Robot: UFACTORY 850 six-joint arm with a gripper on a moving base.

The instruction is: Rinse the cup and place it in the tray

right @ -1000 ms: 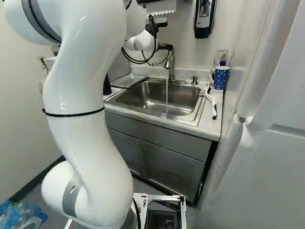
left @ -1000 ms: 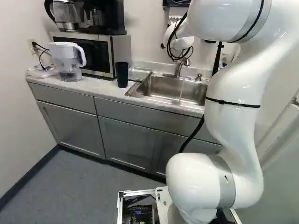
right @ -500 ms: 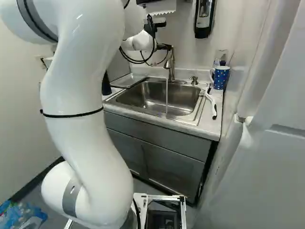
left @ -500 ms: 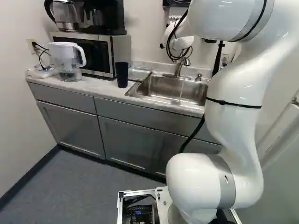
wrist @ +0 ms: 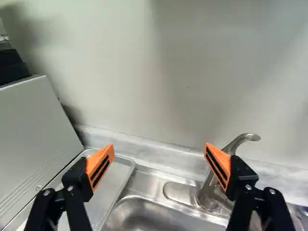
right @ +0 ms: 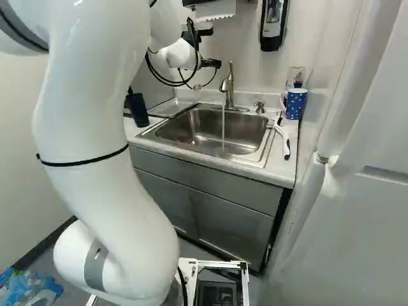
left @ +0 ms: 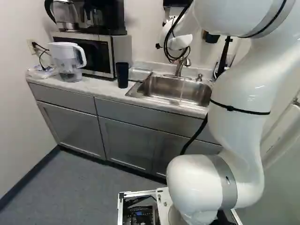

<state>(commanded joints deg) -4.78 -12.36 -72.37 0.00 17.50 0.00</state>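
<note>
The black gripper (right: pixel 209 63) shows only in part past the white wrist, above and left of the faucet in the right base view. In the wrist view the gripper (wrist: pixel 160 151) is wide open, nothing between its orange pads, facing the wall. A dark cup (left: pixel 122 75) stands upright on the counter between microwave and sink. A blue dotted mug (right: pixel 295 104) stands right of the sink. The shallow metal tray (wrist: pixel 124 174) lies beside the sink, partly behind one finger. Water runs from the faucet (right: pixel 228 86) into the sink (right: pixel 210 131).
The microwave (left: pixel 101 51) and a water pitcher (left: pixel 69 61) stand left of the dark cup. A white-handled brush (right: pixel 282 137) lies right of the sink. The soap dispenser (right: pixel 273 25) hangs on the wall; a door (right: pixel 363 210) is at the right.
The wrist has moved left, away from above the faucet, and the arm's upper part has shifted too. More of the dark cup shows in the right base view. The base has stayed put.
</note>
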